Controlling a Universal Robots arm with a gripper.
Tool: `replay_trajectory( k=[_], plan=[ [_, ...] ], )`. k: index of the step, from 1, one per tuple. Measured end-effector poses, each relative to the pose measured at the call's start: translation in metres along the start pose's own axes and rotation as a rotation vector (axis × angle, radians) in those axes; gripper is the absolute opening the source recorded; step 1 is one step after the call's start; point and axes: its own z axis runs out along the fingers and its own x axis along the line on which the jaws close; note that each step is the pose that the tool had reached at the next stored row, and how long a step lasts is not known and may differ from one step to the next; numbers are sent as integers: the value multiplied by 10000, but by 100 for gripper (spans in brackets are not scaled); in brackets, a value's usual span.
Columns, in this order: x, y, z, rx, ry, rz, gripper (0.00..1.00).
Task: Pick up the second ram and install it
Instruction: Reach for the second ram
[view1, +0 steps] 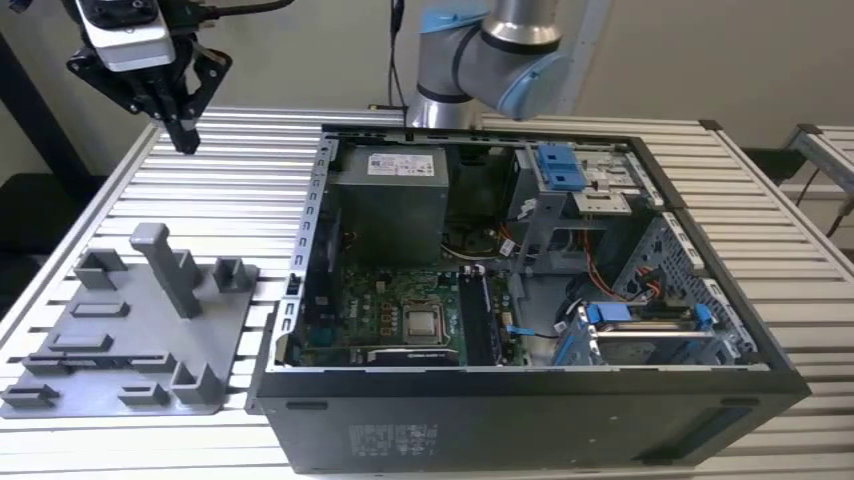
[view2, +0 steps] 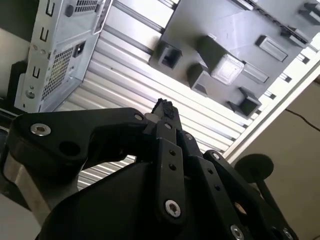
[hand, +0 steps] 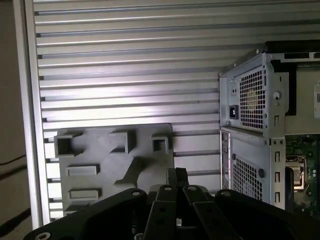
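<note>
The black two-finger gripper (view1: 183, 140) hangs above the slatted aluminium table (view1: 254, 170), fingers pressed together on nothing, apparently parked clear of the open black computer case (view1: 534, 420). Inside, a narrow dark memory board (view1: 475, 318) sits slotted beside the square silver processor chip (view1: 424, 322).

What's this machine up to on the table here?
A robot arm is working beside an open computer case whose motherboard is exposed. Its gripper hovers over the slatted table, past a grey holder tray, with fingers closed and nothing visibly held. It is well away from the case.
</note>
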Motion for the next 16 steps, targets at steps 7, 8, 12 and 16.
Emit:
replay_trajectory(
  k=[7,8,12,16],
  plan=[
    [231,-16,-5,-1,-1,0,11],
    [267,-18,-6,0,0,0,11],
    [411,-28,-8,-1,0,-1,11],
    [556,-37,-11,-1,0,0,11]
  ],
)
